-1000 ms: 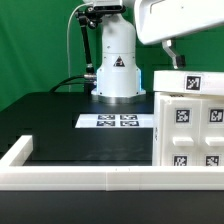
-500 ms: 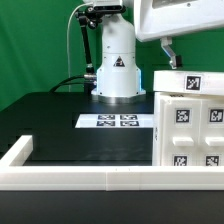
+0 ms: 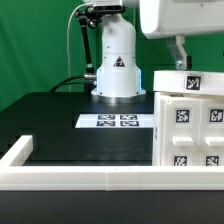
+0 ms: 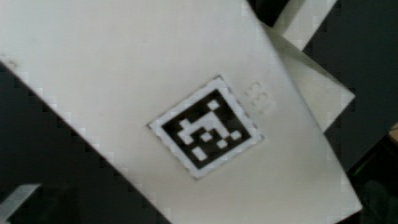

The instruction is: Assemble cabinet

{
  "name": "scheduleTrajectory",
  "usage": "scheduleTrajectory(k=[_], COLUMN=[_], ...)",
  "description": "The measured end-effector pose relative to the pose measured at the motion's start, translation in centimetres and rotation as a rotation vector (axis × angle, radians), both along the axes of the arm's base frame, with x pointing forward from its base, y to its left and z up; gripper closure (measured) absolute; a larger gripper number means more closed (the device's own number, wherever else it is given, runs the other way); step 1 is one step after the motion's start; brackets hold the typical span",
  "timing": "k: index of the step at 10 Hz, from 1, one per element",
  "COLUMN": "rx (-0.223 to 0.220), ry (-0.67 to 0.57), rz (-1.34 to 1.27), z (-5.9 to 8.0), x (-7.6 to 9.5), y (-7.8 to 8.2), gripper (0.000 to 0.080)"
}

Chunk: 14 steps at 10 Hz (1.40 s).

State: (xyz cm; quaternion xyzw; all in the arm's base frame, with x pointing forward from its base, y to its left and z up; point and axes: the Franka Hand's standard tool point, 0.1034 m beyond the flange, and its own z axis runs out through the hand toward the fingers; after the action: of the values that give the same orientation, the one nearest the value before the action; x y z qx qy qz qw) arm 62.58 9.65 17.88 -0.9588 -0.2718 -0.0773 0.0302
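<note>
Exterior view: the cabinet [image 3: 190,120] stands on the black bench [image 3: 70,130] at the exterior view's right, near the front rail [image 3: 80,178]. The claw [image 3: 178,55] hangs just above its top; its fingers are apart. Wrist view: a tagged white cabinet face [image 4: 169,110] fills the frame. The marker board [image 3: 117,121] lies farther back.

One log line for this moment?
step: cabinet assembly | end effector: above cabinet, open | wrist view: tagged white panel | marker board: on table
</note>
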Motion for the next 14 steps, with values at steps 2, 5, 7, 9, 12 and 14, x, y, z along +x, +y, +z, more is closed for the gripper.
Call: scheduleTrajectory(k=[2,5,7,9,12,14], rx=[-0.022,-0.058,-0.075,-0.082,-0.078,-0.075], ry=[-0.003,-0.012,0.006,0.015,0.028,0.027], rz=[0.106,0.247,0.355,0.397,0.35,0.316], z=[-0.3,-0.4,-0.7,-1.7,-2.8,-2.9], x=[-0.1,-0.1,-0.4,-0.4,-0.6,-0.5], y=[-0.3,-0.4,-0.1,-0.1,0.5,0.7], gripper=[0.0003,0.0003,0.0003,0.0003,0.0003,0.0224])
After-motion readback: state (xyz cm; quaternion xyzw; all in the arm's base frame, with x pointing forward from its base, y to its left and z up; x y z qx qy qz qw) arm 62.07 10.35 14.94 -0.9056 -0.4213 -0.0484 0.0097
